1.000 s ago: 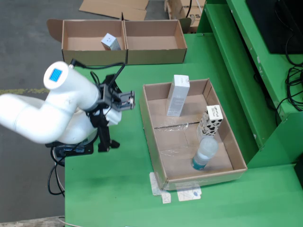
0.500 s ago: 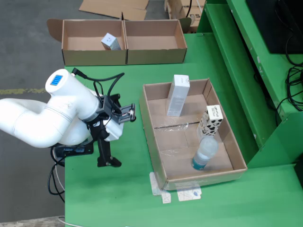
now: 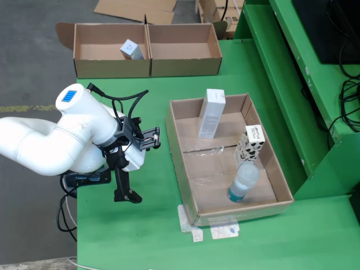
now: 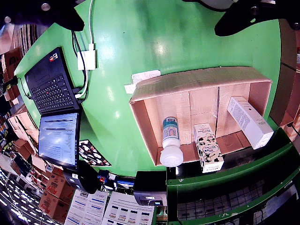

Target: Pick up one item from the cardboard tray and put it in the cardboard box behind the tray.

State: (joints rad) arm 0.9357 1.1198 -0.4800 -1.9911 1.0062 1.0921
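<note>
Right of my end effector (image 3: 147, 139) in the fixed view, well apart, tray (image 3: 179, 147) holds bottle (image 3: 243, 181) standing upright, two cartons upright; my end effector is empty, can't tell if open.

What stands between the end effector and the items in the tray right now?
Only the tray's own side wall. In the fixed view the end effector sits over bare green table left of the tray, with nothing lying between. Inside, the white box, the cow-print carton and the bottle are all uncovered.
</note>
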